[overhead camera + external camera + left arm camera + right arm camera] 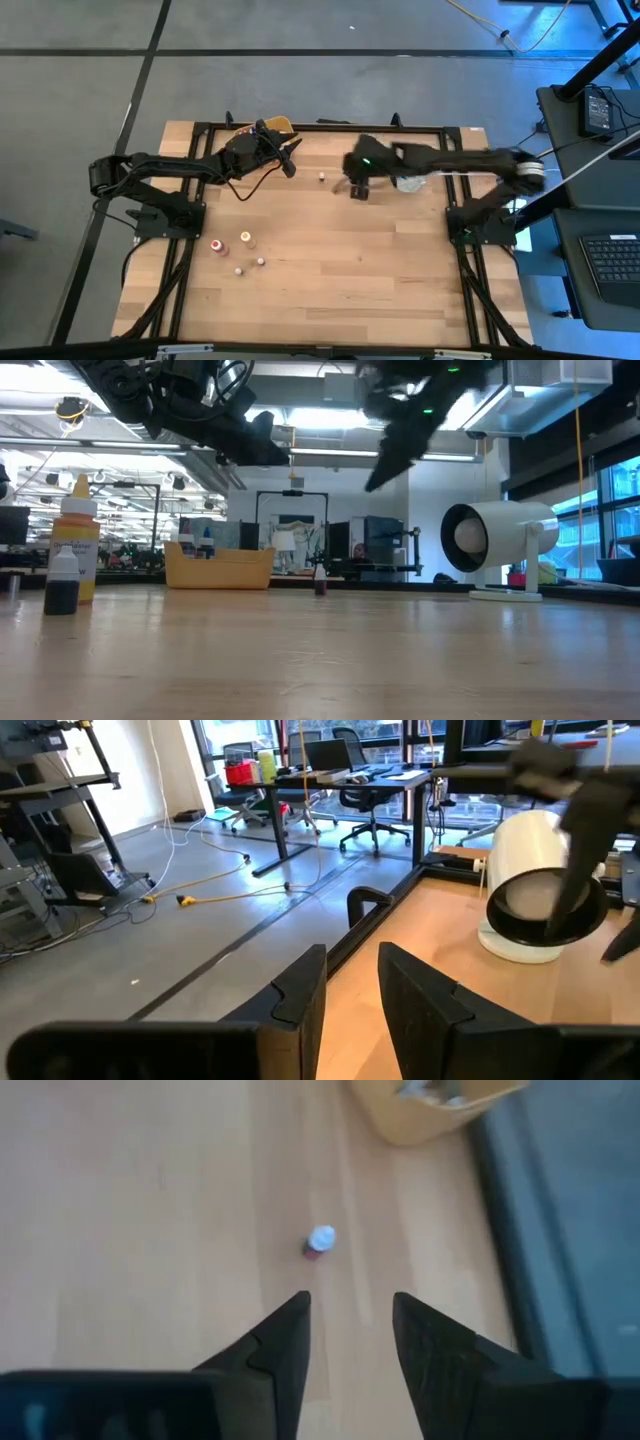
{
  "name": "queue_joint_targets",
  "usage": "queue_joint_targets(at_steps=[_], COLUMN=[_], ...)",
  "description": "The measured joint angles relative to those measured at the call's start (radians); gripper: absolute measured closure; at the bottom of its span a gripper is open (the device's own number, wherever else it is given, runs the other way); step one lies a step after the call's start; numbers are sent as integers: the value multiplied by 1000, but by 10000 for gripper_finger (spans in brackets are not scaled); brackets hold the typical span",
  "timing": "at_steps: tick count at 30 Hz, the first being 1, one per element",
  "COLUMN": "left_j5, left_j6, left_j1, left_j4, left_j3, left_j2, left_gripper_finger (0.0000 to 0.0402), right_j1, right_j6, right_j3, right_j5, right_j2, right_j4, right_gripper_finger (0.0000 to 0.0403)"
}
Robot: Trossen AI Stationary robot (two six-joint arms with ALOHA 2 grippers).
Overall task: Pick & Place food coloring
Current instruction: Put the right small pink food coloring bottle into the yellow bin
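Hovering above the table, the right gripper had its fingers parted with nothing between them, and one small food coloring bottle stood just ahead of the fingertips, slightly toward the left finger. That bottle stood upright, its long axis vertical, cap toward the wrist camera. In the overhead view the bottle lay between the two arms, nearer the right gripper than the left gripper, which hung over the yellow tray with its fingers narrowly apart and empty. I judged the right arm better placed to reach it.

The right wrist view showed the bottle's line against the fingers but not the gripper's height; the low view showed the bottle standing on the wood with both arms well above it. Four more bottles stood well apart, by the left arm's base.
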Motion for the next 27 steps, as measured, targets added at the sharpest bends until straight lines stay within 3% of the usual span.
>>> queue_joint_targets(at_steps=[5,11,21,27], left_j5=[0,0,10,107], left_j6=[-32,-62,-106,-155], left_j1=[0,0,-1,-2], left_j4=[0,2,-19,-6], left_j3=[0,0,0,-1], left_j2=[0,0,0,0], left_gripper_finger=[308,310,295,254], right_j1=[109,177,180,179], right_j6=[0,10,17,22], right_j3=[-255,-453,-710,-758], right_j5=[161,175,231,275], right_j2=[-237,-433,-634,-682], right_j4=[194,315,428,433], right_gripper_finger=[257,257,257,257])
